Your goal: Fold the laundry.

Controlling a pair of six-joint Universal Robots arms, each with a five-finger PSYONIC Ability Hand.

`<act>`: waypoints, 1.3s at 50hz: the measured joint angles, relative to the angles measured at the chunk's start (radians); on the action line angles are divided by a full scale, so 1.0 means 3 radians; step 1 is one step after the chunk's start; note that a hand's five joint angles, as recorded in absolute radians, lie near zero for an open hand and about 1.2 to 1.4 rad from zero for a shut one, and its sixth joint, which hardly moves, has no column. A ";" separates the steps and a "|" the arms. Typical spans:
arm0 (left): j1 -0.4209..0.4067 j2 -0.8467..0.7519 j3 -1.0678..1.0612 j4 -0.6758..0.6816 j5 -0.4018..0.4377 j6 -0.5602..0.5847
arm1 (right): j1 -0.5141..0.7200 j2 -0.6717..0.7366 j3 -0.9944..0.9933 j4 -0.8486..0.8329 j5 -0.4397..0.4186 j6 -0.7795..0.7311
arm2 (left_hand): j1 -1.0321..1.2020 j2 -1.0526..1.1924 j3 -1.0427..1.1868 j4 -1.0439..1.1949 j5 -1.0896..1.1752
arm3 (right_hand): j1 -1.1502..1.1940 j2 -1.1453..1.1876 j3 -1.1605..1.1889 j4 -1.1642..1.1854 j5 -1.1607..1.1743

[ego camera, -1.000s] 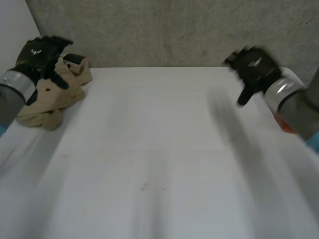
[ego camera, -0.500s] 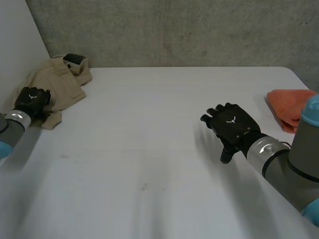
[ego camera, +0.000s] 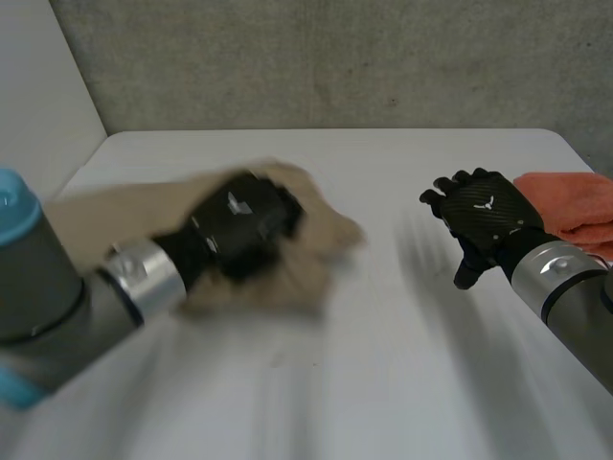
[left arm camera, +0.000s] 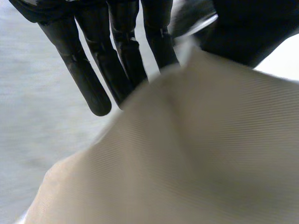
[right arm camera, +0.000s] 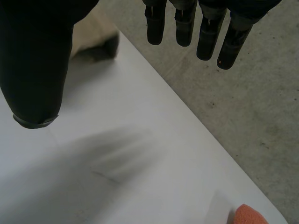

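The left hand [ego camera: 239, 222], left of centre in the head view, is closed on a beige garment [ego camera: 330, 235]. Its wrist view shows the fingers held fairly straight, with the twill-like cloth rising between them and the thumb (the grip reads as a pinch, not a fist). From the hand the garment spreads towards the left edge of the frame and ends in a loose fold just right of the knuckles, over the middle of the white table [ego camera: 316, 383]. The left arm [ego camera: 57, 297], with its grey joint and light-blue cap, comes in from the lower left corner. The right hand [ego camera: 484, 218], at the middle right of the head view, is relaxed and holds nothing. Its fingers are spread and nearly straight above the bare tabletop, and in its wrist view they hang apart from the thumb with table, floor and part of the beige garment beyond them. Just beside that hand, at the right edge of the frame, lies a folded orange cloth [ego camera: 575, 206], which it is not touching; the right wrist view shows a corner of it near the table edge. A grey concrete floor [ego camera: 335, 57] runs across the top of the frame behind the table.
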 measured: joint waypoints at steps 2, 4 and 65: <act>-0.0076 0.0069 -0.0103 -0.0153 0.0163 -0.0013 | -0.0004 -0.0002 -0.0004 0.0004 -0.0002 0.0000 | -0.0497 -0.0418 -0.0456 -0.0462 -0.0443 | 0.0000 0.0000 -0.0002 -0.0002 0.0000; -0.0133 0.0106 -0.0162 -0.0299 0.0273 -0.0010 | -0.0005 -0.0001 -0.0010 0.0012 -0.0004 0.0001 | -0.2198 -0.1992 -0.2005 -0.1979 -0.1967 | 0.0000 0.0000 -0.0002 -0.0002 -0.0001; 0.0139 -0.0065 -0.0005 -0.0763 -0.2131 -0.0373 | 0.0549 0.0536 0.0045 -0.0194 -0.0012 -0.0556 | 0.0439 0.0453 0.0395 0.0416 0.0268 | 0.2519 0.3163 0.3156 0.3173 0.3053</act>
